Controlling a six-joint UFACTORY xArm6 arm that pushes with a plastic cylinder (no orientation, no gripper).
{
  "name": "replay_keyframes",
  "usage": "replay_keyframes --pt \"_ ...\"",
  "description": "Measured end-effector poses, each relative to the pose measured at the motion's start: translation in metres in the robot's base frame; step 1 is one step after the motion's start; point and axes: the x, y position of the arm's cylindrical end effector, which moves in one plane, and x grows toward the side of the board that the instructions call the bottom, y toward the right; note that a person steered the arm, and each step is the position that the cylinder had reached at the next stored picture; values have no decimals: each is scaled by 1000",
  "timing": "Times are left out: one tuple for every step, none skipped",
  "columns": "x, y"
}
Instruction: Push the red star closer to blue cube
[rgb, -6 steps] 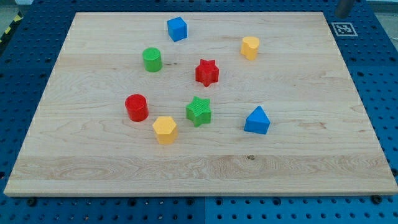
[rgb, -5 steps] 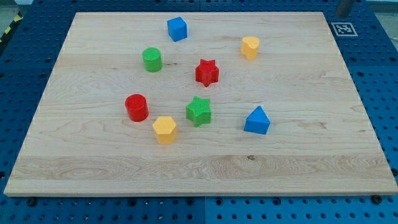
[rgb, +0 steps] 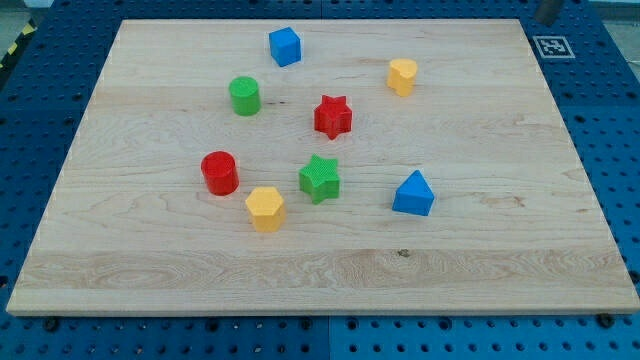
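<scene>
Zero contact so far: red star (rgb: 333, 116) sat mid-worktop (rgb: 480, 230), well below-right of blue cube (rgb: 285, 46), my tip in view at the top right, just off the board, so I'd have approached from the star's lower-right and pushed up-left.

One camera looks down at a slant from beyond the wooden board's (rgb: 330, 270) near edge. The whole board fits in frame. My tip partly shows at the top right.

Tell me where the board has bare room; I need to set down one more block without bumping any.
Bare: the strip along the view's bottom below the yellow block and blue wedge, and the view's right past the yellow heart. Crowded: the middle, around the red star, green star and red cylinder. My tip partly shows at the top right.
</scene>
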Motion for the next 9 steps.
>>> replay_keyframes --pt "-1 0" --pt "0 -1" --pt "-1 -2" --pt "0 -5" --pt "4 -7" --pt "60 14" --pt "98 4" --pt "139 -25" --pt "189 -67"
